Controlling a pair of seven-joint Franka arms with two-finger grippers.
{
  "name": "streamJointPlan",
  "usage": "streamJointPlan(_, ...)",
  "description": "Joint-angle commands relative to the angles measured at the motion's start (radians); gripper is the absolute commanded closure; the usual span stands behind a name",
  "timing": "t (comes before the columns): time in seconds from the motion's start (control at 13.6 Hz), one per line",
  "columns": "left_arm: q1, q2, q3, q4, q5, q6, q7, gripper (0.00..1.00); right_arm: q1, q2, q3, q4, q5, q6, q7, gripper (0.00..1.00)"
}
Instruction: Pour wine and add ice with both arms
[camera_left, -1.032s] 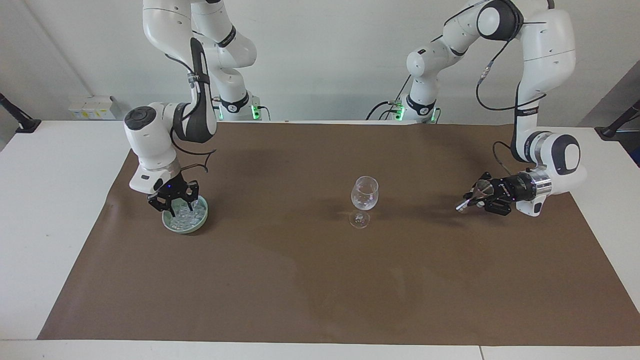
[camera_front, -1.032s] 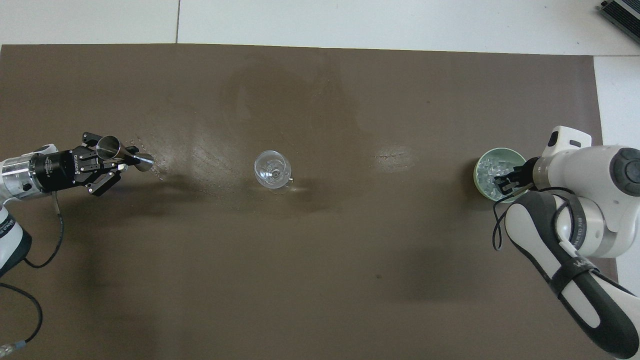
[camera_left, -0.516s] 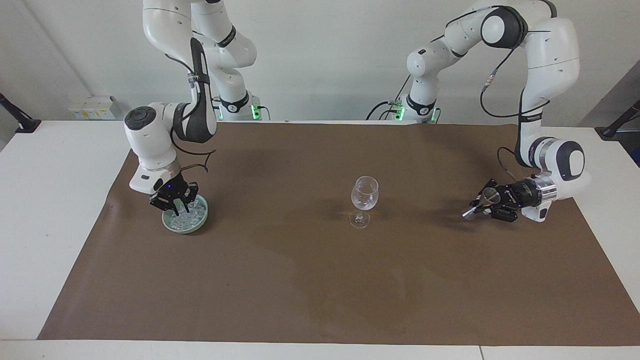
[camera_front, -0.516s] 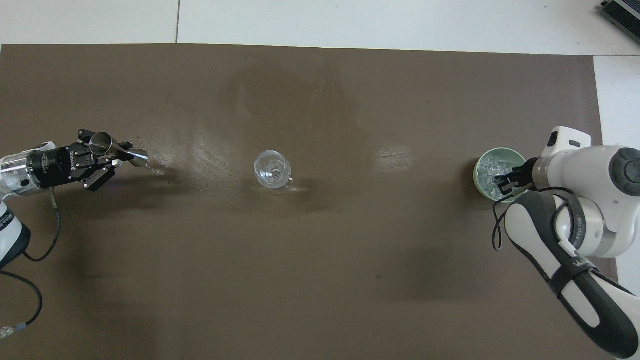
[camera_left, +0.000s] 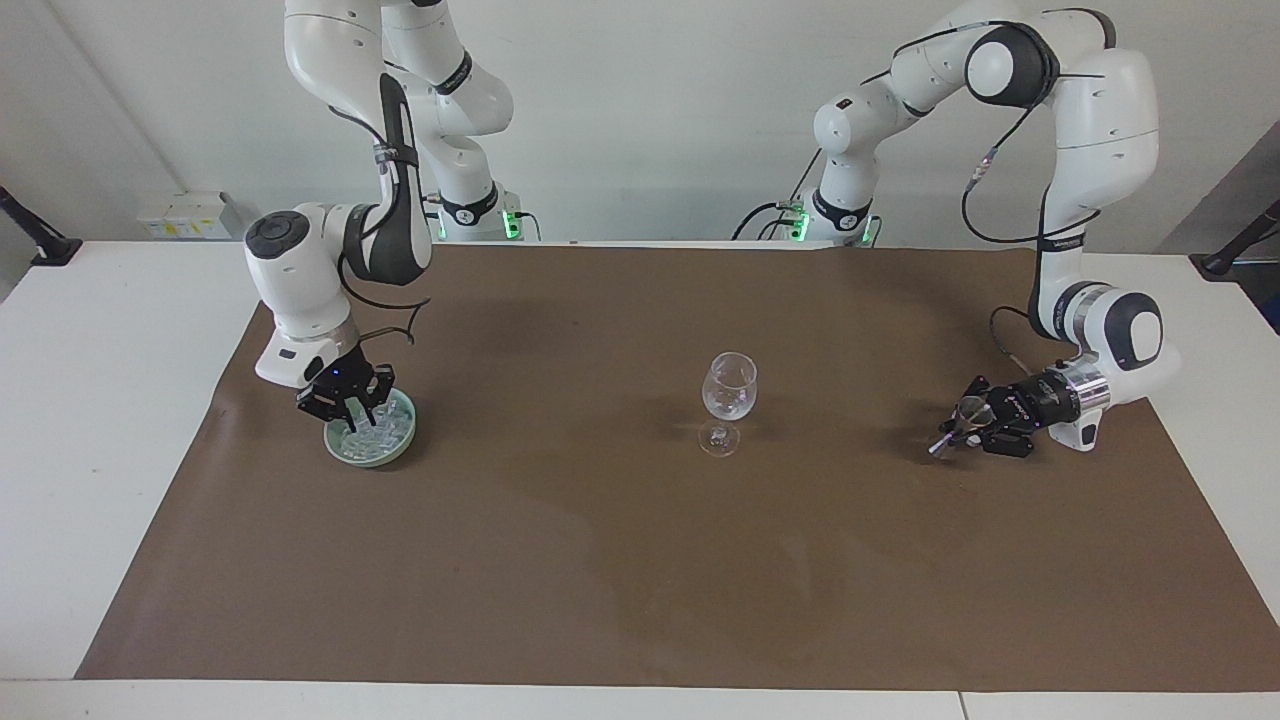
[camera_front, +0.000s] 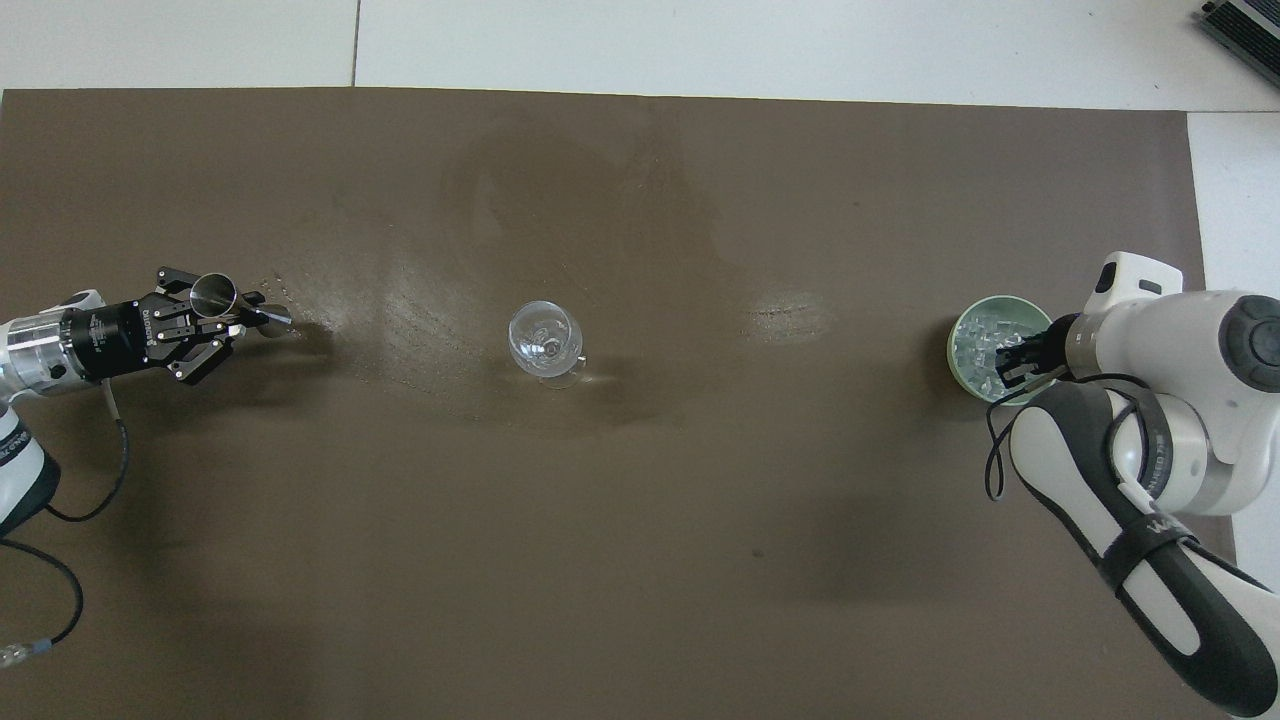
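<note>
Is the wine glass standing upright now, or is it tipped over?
Upright. The wine glass stands on its foot on the brown mat, bowl above stem; from overhead, its round rim faces up.

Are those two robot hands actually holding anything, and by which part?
The left gripper holds a small metal jigger around its narrow waist, tilted. The right gripper is shut down among the ice in the green dish; whether it grips a cube cannot be told.
</note>
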Motion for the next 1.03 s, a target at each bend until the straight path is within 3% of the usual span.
streamJointPlan(0.0, 0.013, 0.03, -0.01, 0.015, 0.011, 0.013, 0.015, 1.0, -0.005, -0.022, 0.005, 0.073, 0.004, -0.129, 0.06, 1.0)
streamJointPlan(0.52, 0.016, 0.034, -0.01, 0.011, 0.013, 0.022, 0.015, 1.0, 0.007, -0.065, 0.069, 0.215, 0.004, -0.373, 0.28, 1.0)
streamJointPlan(0.59, 0.018, 0.034, -0.01, 0.011, 0.013, 0.021, 0.015, 0.9, 0.007, -0.067, 0.086, 0.22, 0.004, -0.376, 0.315, 1.0)
streamJointPlan(0.81, 0.019, 0.034, -0.009, 0.011, 0.014, 0.021, 0.015, 0.88, 0.007, -0.068, 0.104, 0.22, 0.004, -0.376, 0.348, 1.0)
streamJointPlan(0.96, 0.026, 0.034, -0.01, 0.011, 0.024, 0.016, 0.013, 0.75, 0.011, -0.068, 0.127, 0.22, 0.004, -0.383, 0.363, 1.0)
